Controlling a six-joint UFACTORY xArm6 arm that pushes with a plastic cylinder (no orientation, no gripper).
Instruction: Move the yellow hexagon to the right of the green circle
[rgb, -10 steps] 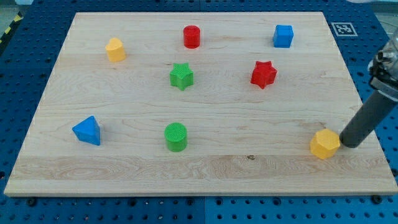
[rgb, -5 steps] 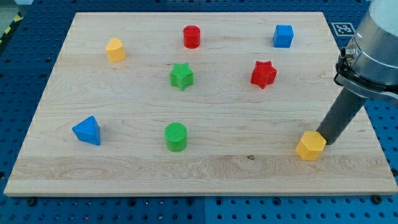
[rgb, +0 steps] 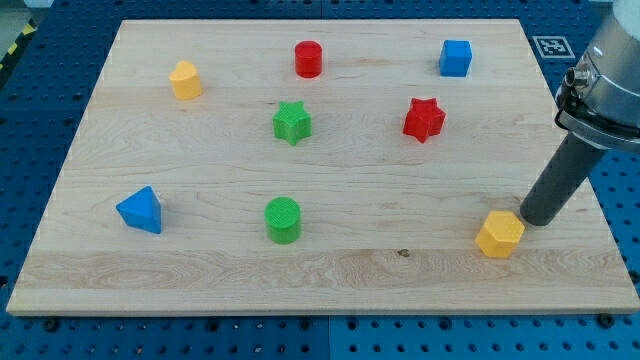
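Observation:
The yellow hexagon (rgb: 499, 234) lies near the board's lower right. The green circle (rgb: 283, 220) stands far to its left, at about the same height in the view. My tip (rgb: 535, 220) is down on the board just right of the yellow hexagon, a small gap from its upper right side. The dark rod slants up to the view's right.
A green star (rgb: 292, 122), a red star (rgb: 424, 119), a red cylinder (rgb: 308, 59), a blue cube (rgb: 455, 57), a second yellow block (rgb: 185, 79) and a blue triangle (rgb: 140, 210) lie on the wooden board (rgb: 200, 270). The board's right edge is close to the rod.
The yellow hexagon was pushed left by about twenty pixels in the first half second. My tip has since drawn back slightly right, off the block.

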